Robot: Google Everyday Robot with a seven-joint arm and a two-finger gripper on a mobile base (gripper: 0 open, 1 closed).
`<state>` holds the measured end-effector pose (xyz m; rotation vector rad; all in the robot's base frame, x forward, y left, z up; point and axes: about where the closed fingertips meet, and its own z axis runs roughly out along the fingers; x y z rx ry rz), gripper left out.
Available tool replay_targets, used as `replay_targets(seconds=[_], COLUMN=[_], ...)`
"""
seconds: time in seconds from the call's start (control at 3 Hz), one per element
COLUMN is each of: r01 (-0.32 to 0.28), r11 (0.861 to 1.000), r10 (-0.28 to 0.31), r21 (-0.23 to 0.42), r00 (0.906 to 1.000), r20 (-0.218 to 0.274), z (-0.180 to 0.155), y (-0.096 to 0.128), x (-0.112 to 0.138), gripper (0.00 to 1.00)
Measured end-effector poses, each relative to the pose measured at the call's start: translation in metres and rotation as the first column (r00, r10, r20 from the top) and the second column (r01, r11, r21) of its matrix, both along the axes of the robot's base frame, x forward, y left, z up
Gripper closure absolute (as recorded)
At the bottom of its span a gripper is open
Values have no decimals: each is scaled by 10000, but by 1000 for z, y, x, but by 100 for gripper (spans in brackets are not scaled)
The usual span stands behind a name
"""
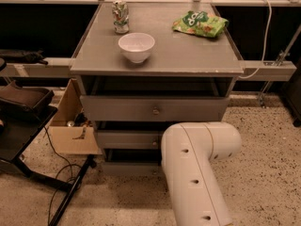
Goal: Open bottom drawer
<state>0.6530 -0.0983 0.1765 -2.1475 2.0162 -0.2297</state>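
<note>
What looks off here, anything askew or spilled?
Nothing spilled. The top drawer stands ajar, with a dark gap above it. The white arm blocks part of the bottom drawer; the gripper is not in view.

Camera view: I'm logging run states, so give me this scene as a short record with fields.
cabinet top: can, white bowl, green snack bag
top drawer: round knob, dark gap above
middle drawer: right part behind the arm
bottom drawer: lowest front, dark gap above, right part behind the arm
arm: white, foreground, before the lower drawers
end effector: not in view; only the arm shows
floor, left: cardboard box
</note>
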Motion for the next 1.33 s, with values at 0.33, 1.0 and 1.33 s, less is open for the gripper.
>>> replay_targets(seconds=[0.33, 1.0, 1.33], r01=[0, 72, 72], r11=[10000, 9999, 9999], r10=[0, -74, -74], r21=[-1, -86, -85], r00=[10000, 9996, 9996], r20=[0, -259, -260], z=[3, 13, 15], y=[1, -5, -5], x=[0, -10, -10], gripper=[100, 100, 100])
